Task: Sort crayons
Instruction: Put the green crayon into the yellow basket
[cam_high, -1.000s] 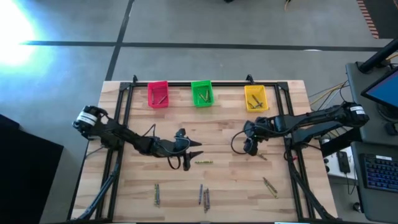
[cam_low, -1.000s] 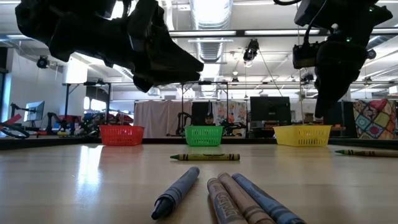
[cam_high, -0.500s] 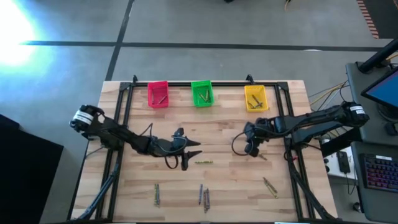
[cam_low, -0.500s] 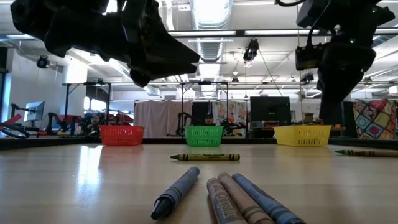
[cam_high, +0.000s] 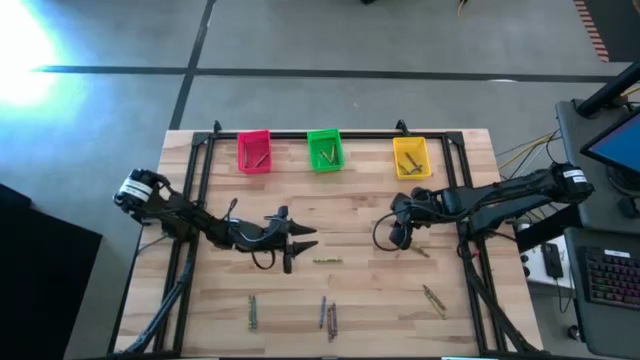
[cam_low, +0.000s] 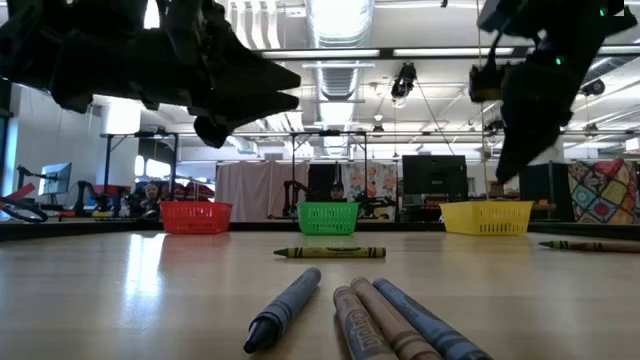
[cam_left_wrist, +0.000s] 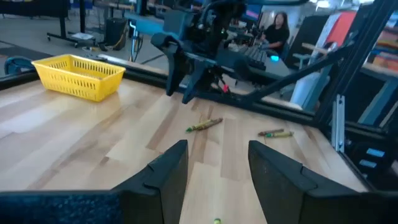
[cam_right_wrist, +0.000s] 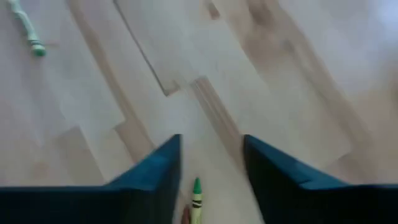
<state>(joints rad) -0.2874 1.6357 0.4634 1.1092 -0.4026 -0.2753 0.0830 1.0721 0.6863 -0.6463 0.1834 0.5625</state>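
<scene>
While both arms hang above the wooden table (cam_high: 360, 215), we take the green bin (cam_high: 324, 150) at the back edge as our landmark. Our left gripper (cam_high: 303, 239) hovers in front of that bin, a little to its left, with its two fingers spread apart and nothing between them; the left wrist view shows bare wood in the gap. Just in front of this gripper, almost straight out from the green bin, lies one olive crayon (cam_high: 327, 261) flat on the boards.

Our right gripper (cam_high: 397, 238) hangs to the right of the green bin, in front of the yellow bin (cam_high: 410, 157). Its fingers are parted too, and they grip nothing: the right wrist view shows a yellowish-green crayon (cam_right_wrist: 196, 202) lying on the table in the gap between them.

Farther forward, well in front of the green bin, a cluster of bluish and brownish crayons (cam_high: 327, 316) lies near the table's front edge, with another pair of crayons (cam_high: 252, 312) to its left and an olive pair (cam_high: 433, 297) to its right. The pink bin (cam_high: 254, 151) stands left of the green one. Each of the three bins has crayons inside. In the left wrist view a person (cam_left_wrist: 276, 29) sits in the room behind the table.
</scene>
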